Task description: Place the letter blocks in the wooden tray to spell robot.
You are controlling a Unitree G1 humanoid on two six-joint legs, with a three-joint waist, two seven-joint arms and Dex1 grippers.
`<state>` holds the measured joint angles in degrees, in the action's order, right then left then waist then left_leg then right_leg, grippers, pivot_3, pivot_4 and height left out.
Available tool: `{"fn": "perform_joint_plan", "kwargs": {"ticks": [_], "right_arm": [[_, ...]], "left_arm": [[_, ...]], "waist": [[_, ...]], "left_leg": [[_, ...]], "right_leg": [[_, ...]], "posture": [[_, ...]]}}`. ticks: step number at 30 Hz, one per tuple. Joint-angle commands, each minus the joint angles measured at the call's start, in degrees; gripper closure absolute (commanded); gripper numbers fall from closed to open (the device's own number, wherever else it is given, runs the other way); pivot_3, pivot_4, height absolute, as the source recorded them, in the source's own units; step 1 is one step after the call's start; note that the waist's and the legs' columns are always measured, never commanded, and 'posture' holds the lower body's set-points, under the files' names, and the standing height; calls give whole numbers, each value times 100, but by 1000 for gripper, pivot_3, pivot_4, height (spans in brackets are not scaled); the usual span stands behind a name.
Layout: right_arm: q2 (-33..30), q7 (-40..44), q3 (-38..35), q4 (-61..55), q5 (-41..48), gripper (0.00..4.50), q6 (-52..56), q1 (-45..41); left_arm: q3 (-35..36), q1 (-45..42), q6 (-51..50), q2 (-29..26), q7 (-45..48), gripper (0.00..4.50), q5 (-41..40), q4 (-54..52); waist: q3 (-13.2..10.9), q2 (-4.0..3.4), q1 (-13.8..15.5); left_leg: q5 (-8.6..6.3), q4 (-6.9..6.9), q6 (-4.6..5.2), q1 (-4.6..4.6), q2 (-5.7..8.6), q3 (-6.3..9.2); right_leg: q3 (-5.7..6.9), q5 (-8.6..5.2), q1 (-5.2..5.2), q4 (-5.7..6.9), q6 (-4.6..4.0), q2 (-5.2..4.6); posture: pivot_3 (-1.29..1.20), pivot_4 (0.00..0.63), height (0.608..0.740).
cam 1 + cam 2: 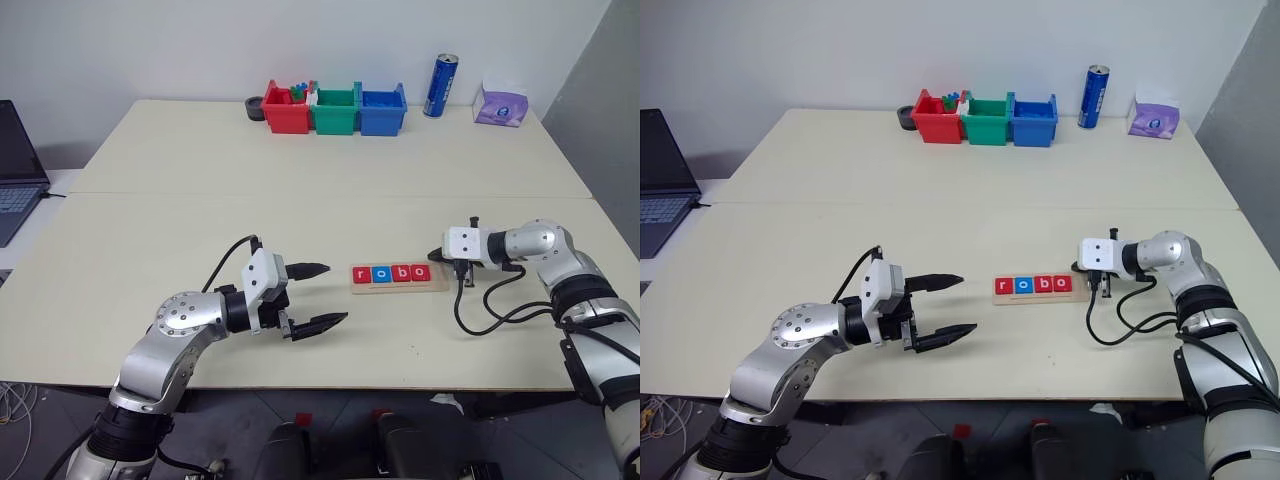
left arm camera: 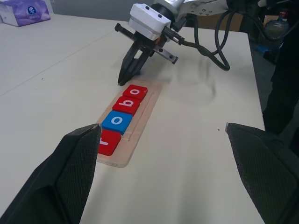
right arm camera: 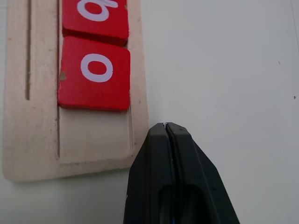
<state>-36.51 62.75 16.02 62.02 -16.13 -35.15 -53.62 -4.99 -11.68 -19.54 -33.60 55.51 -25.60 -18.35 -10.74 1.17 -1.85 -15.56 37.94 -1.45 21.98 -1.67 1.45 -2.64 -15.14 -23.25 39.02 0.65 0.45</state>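
- The wooden tray [image 1: 398, 277] lies flat on the table [image 1: 300, 200], near the front edge and a little right of centre, its long side running left to right in the head views.
- Four letter blocks [image 1: 391, 273] sit in the tray's groove in a touching row: a red "r" [image 1: 361, 274], a blue "o" [image 1: 381, 274], a red "b" [image 1: 401, 273] and a red "o" [image 1: 420, 272], reading "robo".
- The groove past the last red "o" is bare wood, as the right wrist view shows [image 3: 93, 135].
- The right gripper [image 1: 462, 277] is at about 3 o'clock from the tray, tip pointed down at the table just beside the tray's right end; its two black fingers are pressed together with nothing between them. Whether the tip touches the tray or the table I cannot tell.
- The left gripper [image 1: 314, 296] hovers at about 8 o'clock from the tray, pointing toward it, apart from it, jaws spread wide and holding nothing.
- At about 11 o'clock, well apart at the table's far edge, stand a red bin [image 1: 286, 108], a green bin [image 1: 335, 111] and a blue bin [image 1: 383, 110] in a touching row.
- At about 1 o'clock stands an upright blue can [image 1: 441, 86], with a purple tissue pack [image 1: 501, 104] near it on the right.
- A laptop [image 1: 18, 165] sits off the table's left side, at about 10 o'clock.
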Motion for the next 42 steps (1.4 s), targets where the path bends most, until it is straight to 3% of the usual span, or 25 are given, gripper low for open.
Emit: {"fn": "perform_joint_plan", "kwargs": {"ticks": [1, 6, 16, 22, 42], "right_arm": [[-113, 317, 43, -206, 69, 4443, -64, 146], [-126, 583, -35, -467, 297, 4443, 68, 286], [-91, 4, -147, -281, 261, 4443, 324, 30], [181, -514, -100, -162, 119, 4443, 376, -129], [1145, -896, 275, 147, -238, 4443, 109, -495]], "left_arm": [[80, -81, 80, 7, -26, 0, -17, -96], [72, -110, 88, 12, -8, 0, -14, -64], [44, -157, 85, 28, 10, 0, -5, -24], [33, -158, 86, 31, 19, 0, -10, -29], [125, 16, 63, -39, -52, 0, -29, -211]], "waist": [[0, 0, 1], [0, 0, 1], [0, 0, 1], [0, 0, -10], [0, 0, -6]], "left_leg": [[0, 0, 0, 0, 0, 0], [0, 0, 0, -2, 0, 0], [0, 1, 0, -2, 1, -2], [0, 1, 0, -3, 1, -2], [0, 0, 0, -2, -1, 1]], "right_leg": [[1, 0, 0, 0, 0, 0], [0, 0, 1, 0, 0, 0], [0, 0, 1, 2, 0, -1], [-1, 0, 1, 2, 0, 0], [2, 0, 1, 3, 0, -4]], "posture": [[0, 150, 740], [0, 150, 740], [0, 150, 740], [0, 150, 740], [0, 150, 740]]}}
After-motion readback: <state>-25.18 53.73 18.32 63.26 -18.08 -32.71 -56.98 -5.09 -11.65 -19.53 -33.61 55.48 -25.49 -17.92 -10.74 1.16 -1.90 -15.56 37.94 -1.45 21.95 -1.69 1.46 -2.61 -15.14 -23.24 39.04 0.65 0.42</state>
